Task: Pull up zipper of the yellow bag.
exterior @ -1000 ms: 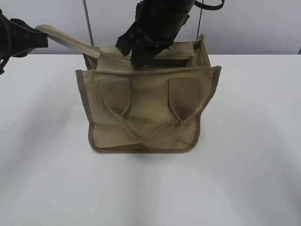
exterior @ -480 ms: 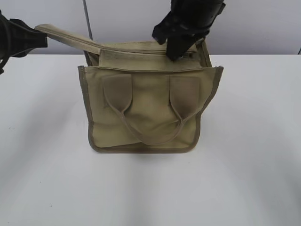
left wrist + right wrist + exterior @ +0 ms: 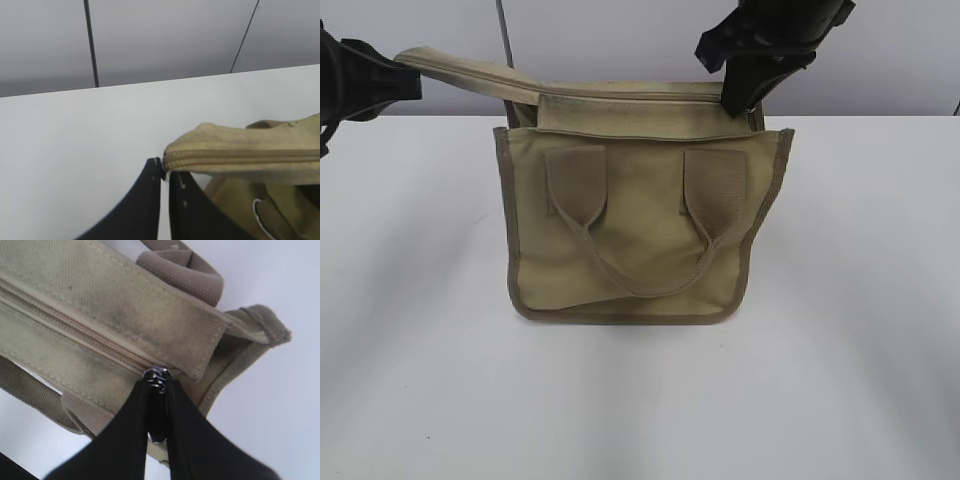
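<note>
The yellow bag (image 3: pixel 630 230) stands upright on the white table, its handles hanging down the front. My left gripper (image 3: pixel 405 85) is shut on the stretched-out end of the zipper tape (image 3: pixel 240 156), held out to the left of the bag; in the left wrist view my left gripper (image 3: pixel 164 170) pinches that tip. My right gripper (image 3: pixel 740 100) is at the bag's top right corner. In the right wrist view my right gripper (image 3: pixel 157 382) is shut on the silver pull tab (image 3: pixel 156 376) at the end of the closed zipper (image 3: pixel 75 327).
A white table (image 3: pixel 860 330) lies all round the bag. A grey wall with dark vertical cables (image 3: pixel 91 45) stands behind it.
My right gripper has slid from the middle-left of the bag's top to its right corner with the pull tab, and the top opening has closed behind it. The left gripper has stayed put.
</note>
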### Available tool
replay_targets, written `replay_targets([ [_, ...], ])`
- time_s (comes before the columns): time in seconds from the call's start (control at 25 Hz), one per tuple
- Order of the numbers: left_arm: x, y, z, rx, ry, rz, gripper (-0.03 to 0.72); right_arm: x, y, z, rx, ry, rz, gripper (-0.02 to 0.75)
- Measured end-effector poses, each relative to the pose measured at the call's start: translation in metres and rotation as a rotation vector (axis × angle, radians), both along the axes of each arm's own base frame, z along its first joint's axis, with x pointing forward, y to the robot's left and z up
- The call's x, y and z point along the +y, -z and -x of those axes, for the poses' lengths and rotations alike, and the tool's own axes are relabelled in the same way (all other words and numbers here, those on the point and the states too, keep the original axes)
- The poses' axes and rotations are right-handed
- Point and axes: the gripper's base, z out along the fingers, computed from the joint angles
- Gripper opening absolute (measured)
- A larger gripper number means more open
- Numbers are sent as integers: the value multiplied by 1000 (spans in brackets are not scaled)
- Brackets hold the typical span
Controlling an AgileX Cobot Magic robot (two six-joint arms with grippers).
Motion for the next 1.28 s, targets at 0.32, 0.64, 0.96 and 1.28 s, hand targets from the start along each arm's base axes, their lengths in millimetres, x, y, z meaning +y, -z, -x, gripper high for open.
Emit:
replay_targets([
  [0.32,0,0,0,-2,-2,2,50,0,-1,1,16,3,-30,216],
  [0.64,1,2,1,22,1,-13,566,-11,-29,12,-64,0,-17,628],
  [0.96,10,-9,29,154,3,-57,584,-27,-85,44,-206,3,-64,598],
  [1.28,27,-35,80,240,2,-79,566,-47,-140,88,-361,21,-142,597],
])
